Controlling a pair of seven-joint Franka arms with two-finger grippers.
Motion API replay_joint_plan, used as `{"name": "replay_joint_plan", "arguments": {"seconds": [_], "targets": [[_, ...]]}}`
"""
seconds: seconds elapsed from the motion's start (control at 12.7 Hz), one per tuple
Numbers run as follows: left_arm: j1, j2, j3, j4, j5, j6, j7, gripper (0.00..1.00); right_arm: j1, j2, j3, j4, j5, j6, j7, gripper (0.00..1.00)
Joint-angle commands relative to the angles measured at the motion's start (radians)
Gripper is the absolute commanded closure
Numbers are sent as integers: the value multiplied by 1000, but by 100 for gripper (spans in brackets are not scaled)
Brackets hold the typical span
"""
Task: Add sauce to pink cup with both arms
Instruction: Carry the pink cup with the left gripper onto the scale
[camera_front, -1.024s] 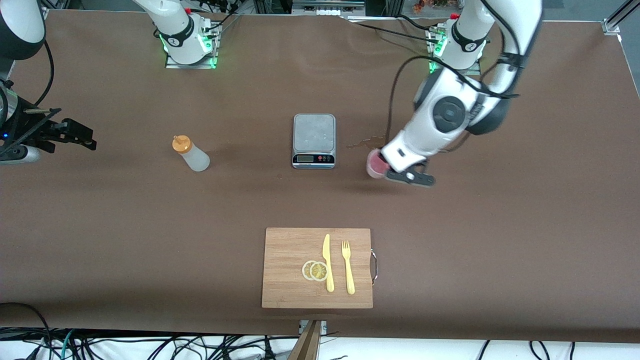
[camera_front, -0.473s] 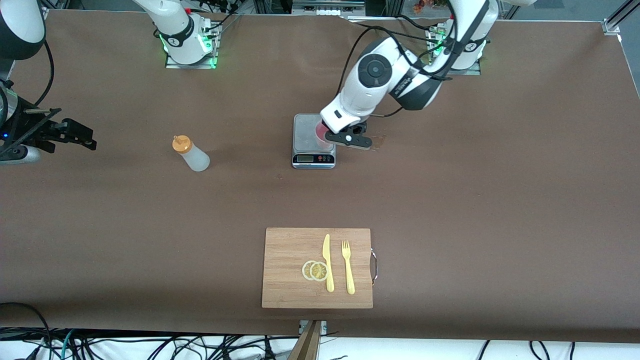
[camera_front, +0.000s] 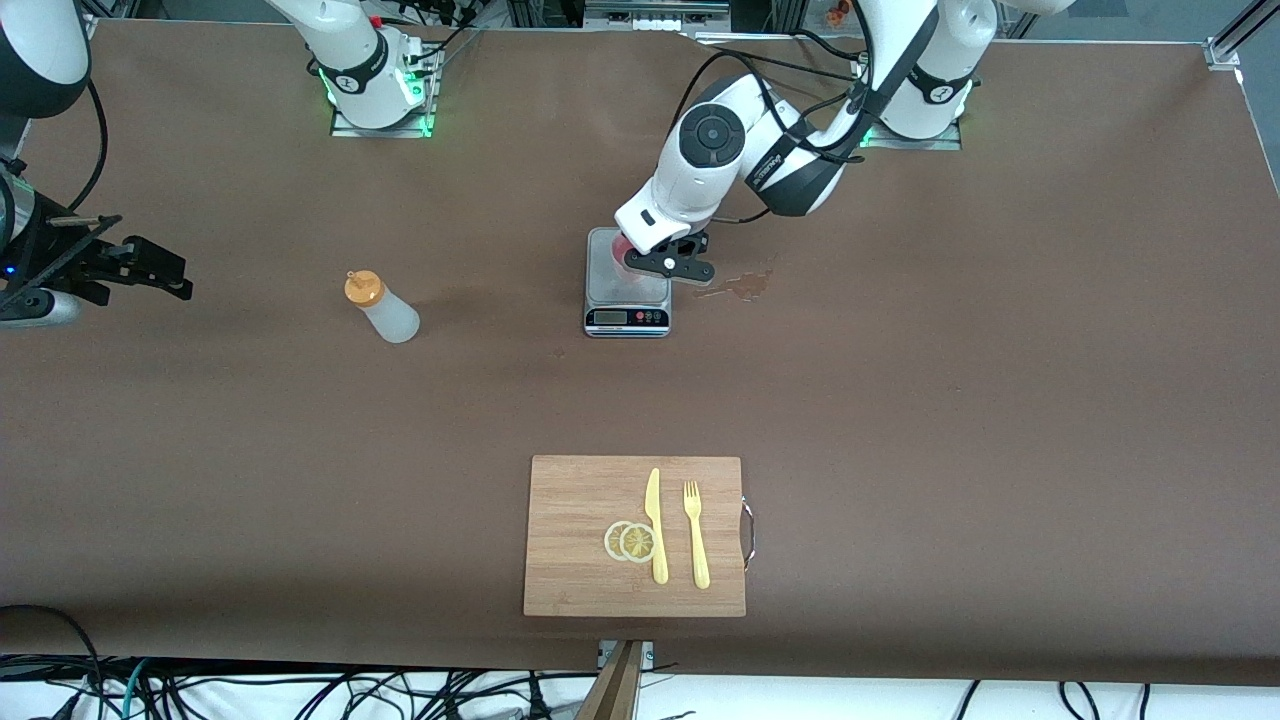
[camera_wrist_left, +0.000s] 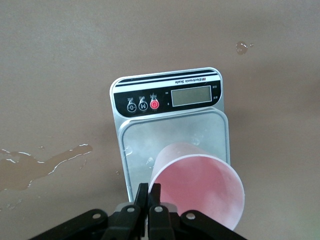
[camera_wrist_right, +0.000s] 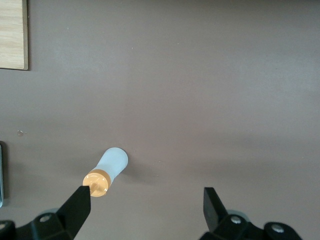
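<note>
The pink cup (camera_wrist_left: 200, 182) hangs tilted over the plate of the silver scale (camera_wrist_left: 170, 100); whether it touches the plate I cannot tell. My left gripper (camera_wrist_left: 149, 192) is shut on the cup's rim, one finger inside and one outside. In the front view the left gripper (camera_front: 668, 263) covers most of the pink cup (camera_front: 624, 250) above the scale (camera_front: 627, 295). The sauce bottle (camera_front: 384, 309) with its orange cap stands toward the right arm's end of the table. My right gripper (camera_wrist_right: 146, 195) waits open, high above the table beside the sauce bottle (camera_wrist_right: 107, 170), holding nothing.
A wet spill (camera_front: 740, 287) lies on the brown table beside the scale, toward the left arm's end. A wooden cutting board (camera_front: 580, 535) with a yellow knife (camera_front: 655, 525), a fork (camera_front: 696, 535) and lemon slices (camera_front: 630, 541) lies nearer the front camera.
My left arm has carried the pink cup from the table by the spill to over the scale. The right arm has not moved.
</note>
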Motion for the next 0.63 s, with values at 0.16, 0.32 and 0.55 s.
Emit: {"name": "replay_joint_plan", "arguments": {"seconds": [0.16,0.32,0.55], "targets": [[-9,36,7,-7,49,40,-30,100,-6,-11,-1,-4,19,-5,-9,0],[-11,42,7,-7,50,38,-33,98,-4,-11,0,-1,19,-11,-9,0],[-11,36,7,-1,49,34,-62,1,-3,-13,7,-1,18,-11,-9,0]]}}
